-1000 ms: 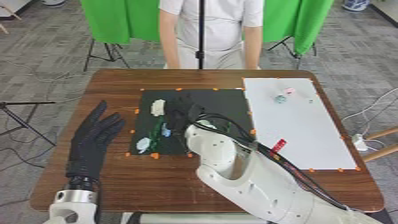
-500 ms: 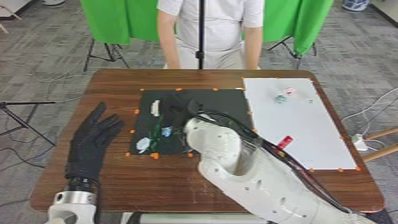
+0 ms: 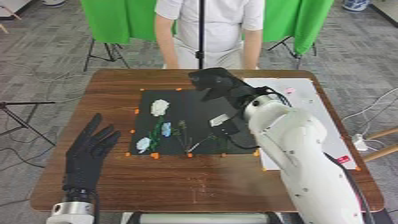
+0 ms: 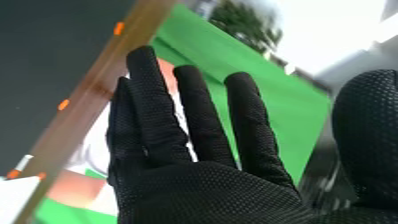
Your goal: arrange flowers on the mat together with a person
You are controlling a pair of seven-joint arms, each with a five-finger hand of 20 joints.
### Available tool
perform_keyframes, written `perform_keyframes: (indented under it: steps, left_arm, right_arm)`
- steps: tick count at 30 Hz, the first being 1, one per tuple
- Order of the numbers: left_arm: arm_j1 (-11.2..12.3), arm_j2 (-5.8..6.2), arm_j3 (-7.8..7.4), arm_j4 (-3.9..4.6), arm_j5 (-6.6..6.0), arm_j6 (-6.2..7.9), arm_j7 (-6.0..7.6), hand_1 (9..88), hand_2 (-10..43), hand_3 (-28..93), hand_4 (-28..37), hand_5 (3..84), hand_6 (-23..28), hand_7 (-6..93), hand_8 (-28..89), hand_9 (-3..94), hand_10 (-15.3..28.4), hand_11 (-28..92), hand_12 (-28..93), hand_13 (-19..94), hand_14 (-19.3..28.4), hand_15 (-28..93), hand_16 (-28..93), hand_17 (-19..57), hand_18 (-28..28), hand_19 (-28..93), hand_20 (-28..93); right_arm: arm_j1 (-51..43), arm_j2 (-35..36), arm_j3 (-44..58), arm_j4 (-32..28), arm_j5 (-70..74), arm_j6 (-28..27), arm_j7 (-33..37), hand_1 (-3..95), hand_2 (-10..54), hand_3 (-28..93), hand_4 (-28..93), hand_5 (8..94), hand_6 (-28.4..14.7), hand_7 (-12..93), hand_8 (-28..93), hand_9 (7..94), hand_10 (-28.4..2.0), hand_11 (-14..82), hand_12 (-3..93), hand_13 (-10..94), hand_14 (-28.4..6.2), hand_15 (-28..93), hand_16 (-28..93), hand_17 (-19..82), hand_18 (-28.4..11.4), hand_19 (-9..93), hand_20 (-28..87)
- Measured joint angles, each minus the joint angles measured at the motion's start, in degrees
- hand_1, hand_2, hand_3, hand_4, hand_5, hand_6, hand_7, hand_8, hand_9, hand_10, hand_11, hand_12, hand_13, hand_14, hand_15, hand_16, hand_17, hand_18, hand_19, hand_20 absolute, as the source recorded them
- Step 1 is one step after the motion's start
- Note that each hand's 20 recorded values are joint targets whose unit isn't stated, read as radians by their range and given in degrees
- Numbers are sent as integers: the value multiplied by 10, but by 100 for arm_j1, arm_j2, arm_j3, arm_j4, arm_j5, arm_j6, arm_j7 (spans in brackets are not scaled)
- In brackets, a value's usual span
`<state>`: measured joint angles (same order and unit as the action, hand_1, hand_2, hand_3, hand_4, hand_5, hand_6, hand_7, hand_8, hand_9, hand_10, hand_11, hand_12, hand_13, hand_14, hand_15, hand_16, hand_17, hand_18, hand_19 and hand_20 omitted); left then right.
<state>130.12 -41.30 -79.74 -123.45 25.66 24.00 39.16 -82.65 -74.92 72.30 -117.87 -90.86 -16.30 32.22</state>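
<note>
The black mat [image 3: 204,107] lies on the brown wooden table [image 3: 102,182], with orange tape marks [image 3: 155,156] along its edges; the white sheet [image 3: 311,120] lies directly to its right. Three flower heads are positioned on the mat's left portion: a white flower [image 3: 160,107] towards the far edge, a blue flower [image 3: 166,130] nearer, and a pale blue flower [image 3: 143,145] at the near left corner. Green stems [image 3: 155,135] run between them. A thin sprig [image 3: 182,126] lies just right of the blue flower. A pink flower [image 3: 290,90] is on the far part of the white sheet. The right hand [image 3: 218,82] is over the mat's far edge, close to the table's far edge; its fingers [image 4: 160,110] are extended, thumb set wide, nothing gripped. Its forearm spans the right part of the mat and the sheet. The left hand [image 3: 87,150] is left of the mat, fingers straight, thumb spread; a narrow strip of wood separates it from the mat's left edge.
</note>
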Motion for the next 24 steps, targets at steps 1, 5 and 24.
perform_keyframes:
  steps: [1, 5, 24]
  left_arm:
    - [0, 0, 2, 0, 0, 0, 0, 188, 115, 714, -283, 273, 52, 104, -94, 282, 175, 185, 110, 229, 226, 323, -35, -86, 188, 444, 104]
    - [0, 24, 9, 0, 22, 23, 1, 182, 119, 708, -283, 271, 49, 103, -94, 276, 171, 176, 111, 229, 226, 322, -33, -84, 192, 454, 111]
    - [-11, 77, 77, 5, 269, 126, -67, 148, 131, 682, -283, 262, 40, 98, -92, 271, 165, 154, 118, 226, 225, 304, -26, -86, 192, 439, 111]
  right_arm:
    - [-151, 30, 233, -69, 323, 31, -140, 184, 16, 765, -283, 386, -1, 110, -118, 435, -169, 96, 119, 403, -202, 337, 120, 51, -195, 545, 130]
    - [-833, 199, 1049, -322, 1472, 316, -705, 183, 24, 767, -283, 369, 7, 111, -117, 415, -167, 79, 119, 398, -199, 322, 127, 48, -196, 530, 140]
    - [-3044, 80, 2837, -658, 3882, 823, -1415, 161, 41, 759, -283, 326, 26, 105, -116, 373, -146, 44, 120, 346, -205, 121, 207, 43, -186, 358, 141]
